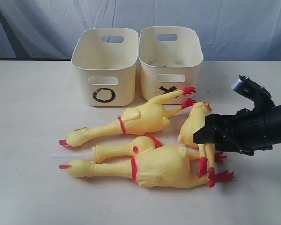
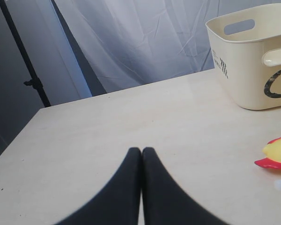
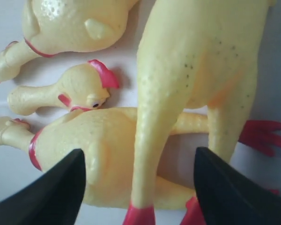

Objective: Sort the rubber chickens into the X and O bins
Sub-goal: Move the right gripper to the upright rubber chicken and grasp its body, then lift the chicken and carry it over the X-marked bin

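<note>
Four yellow rubber chickens lie in front of the two cream bins, the O bin [image 1: 103, 65] on the left and the X bin [image 1: 171, 58] on the right. One chicken [image 1: 136, 119] lies nearest the bins. The slim one [image 1: 124, 150] with a white stick lies below it, and the biggest [image 1: 154, 166] is nearest the front. My right gripper [image 1: 210, 135] hangs open over the right-hand chicken [image 1: 192, 124]. Its fingers straddle that chicken's legs [image 3: 152, 140], around my right gripper [image 3: 139, 154]. My left gripper [image 2: 141, 151] is shut on nothing, over bare table beside the O bin [image 2: 246, 65].
Both bins look empty from here. A chicken's red and yellow head [image 2: 276, 154] shows at the edge of the left wrist view. A pale curtain [image 1: 225, 23] hangs behind the table [image 1: 28, 122], and a dark stand [image 2: 33, 84] is past the table's far edge.
</note>
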`<action>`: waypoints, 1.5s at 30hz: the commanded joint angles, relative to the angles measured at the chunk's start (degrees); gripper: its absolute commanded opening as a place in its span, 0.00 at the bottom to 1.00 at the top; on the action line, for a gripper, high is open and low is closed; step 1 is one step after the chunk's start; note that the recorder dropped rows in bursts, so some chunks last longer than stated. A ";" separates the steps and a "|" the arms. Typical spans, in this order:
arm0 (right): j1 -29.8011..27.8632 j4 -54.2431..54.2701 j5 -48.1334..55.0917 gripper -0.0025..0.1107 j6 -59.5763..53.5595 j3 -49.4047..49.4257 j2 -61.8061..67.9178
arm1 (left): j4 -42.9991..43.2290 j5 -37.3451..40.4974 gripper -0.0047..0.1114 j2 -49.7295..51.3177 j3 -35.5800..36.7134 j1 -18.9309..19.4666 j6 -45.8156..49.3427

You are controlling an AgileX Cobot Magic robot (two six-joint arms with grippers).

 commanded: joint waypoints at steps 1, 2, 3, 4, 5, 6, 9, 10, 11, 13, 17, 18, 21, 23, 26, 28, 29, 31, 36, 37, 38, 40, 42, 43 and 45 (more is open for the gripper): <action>2.23 4.61 -0.94 0.57 -3.93 -0.33 2.62 | -0.18 0.06 0.04 -0.31 0.24 0.32 -0.20; 2.82 5.03 -1.90 0.57 -4.05 -0.33 3.04 | -0.18 0.06 0.04 -0.31 0.24 0.32 -0.20; 3.52 5.15 -3.23 0.57 -4.05 -0.33 3.50 | -0.18 0.06 0.04 -0.31 0.24 0.32 -0.20; 4.17 5.15 -4.34 0.57 -4.05 -0.33 3.86 | -0.18 0.06 0.04 -0.31 0.24 0.32 -0.20; 4.72 5.31 -5.29 0.57 -4.05 -0.33 4.33 | -0.18 0.06 0.04 -0.31 0.24 0.32 -0.20; 5.05 5.34 -6.24 0.57 -4.05 -0.33 4.62 | -0.18 0.06 0.04 -0.31 0.24 0.32 -0.20; 5.38 5.74 -7.40 0.54 -4.05 -0.33 5.08 | -0.18 0.06 0.04 -0.31 0.24 0.32 -0.20; 5.38 5.78 -7.40 0.51 -4.05 -0.33 5.08 | -0.18 0.06 0.04 -0.31 0.24 0.32 -0.20; 5.38 5.78 -7.40 0.48 -4.05 -0.33 5.08 | -0.18 0.06 0.04 -0.31 0.24 0.32 -0.20; 5.38 5.78 -7.15 0.40 -4.05 -0.33 5.08 | -0.18 0.06 0.04 -0.31 0.24 0.32 -0.20; 5.38 5.78 -7.15 0.29 -4.05 -0.33 5.08 | -0.18 0.06 0.04 -0.31 0.24 0.32 -0.20; 5.38 5.78 -7.04 0.27 -4.05 -0.33 5.08 | -0.18 0.06 0.04 -0.31 0.24 0.32 -0.20; 5.38 5.78 -7.04 0.22 -4.05 -0.33 5.08 | -0.18 0.06 0.04 -0.31 0.24 0.32 -0.20; 5.38 5.78 -7.04 0.18 -4.05 -0.33 5.08 | -0.18 0.06 0.04 -0.31 0.24 0.32 -0.20; 5.38 5.78 -6.85 0.09 -4.05 -0.33 5.08 | -0.07 0.06 0.04 -0.31 0.24 0.32 -0.20; 5.38 5.78 -6.47 0.02 -4.05 -0.33 4.98 | -0.17 0.06 0.04 -0.31 0.24 0.32 -0.20; 5.38 5.78 -6.12 0.01 -3.94 -0.33 4.98 | -0.17 0.06 0.04 -0.31 0.24 0.32 -0.20; 5.38 6.28 -5.39 0.01 -3.69 -0.33 4.86 | -0.17 0.06 0.04 -0.31 0.24 0.32 -0.20; 5.38 7.13 -2.75 0.01 -3.54 -0.33 3.46 | -0.17 0.06 0.04 -0.31 0.24 0.32 -0.20; 5.38 7.13 -2.47 0.01 -3.42 -0.33 2.79 | -0.17 0.06 0.04 -0.31 0.24 0.32 -0.20; 5.38 7.02 -2.08 0.01 -3.42 -0.33 2.08 | -0.17 0.06 0.04 -0.31 0.24 0.32 -0.20; 5.28 6.41 -1.56 0.01 -1.97 -0.33 0.22 | -0.17 0.06 0.04 -0.31 0.24 0.32 -0.20; 5.28 5.01 -1.56 0.01 -0.01 -0.33 -1.63 | -0.17 0.06 0.04 -0.31 0.24 0.32 -0.20; 5.28 3.94 -1.28 0.01 1.15 -0.33 -3.16 | -0.17 0.06 0.04 -0.31 0.24 0.32 -0.20; 5.28 1.78 0.01 0.01 3.01 -0.33 -5.66 | -0.17 0.06 0.04 -0.31 0.24 0.32 -0.20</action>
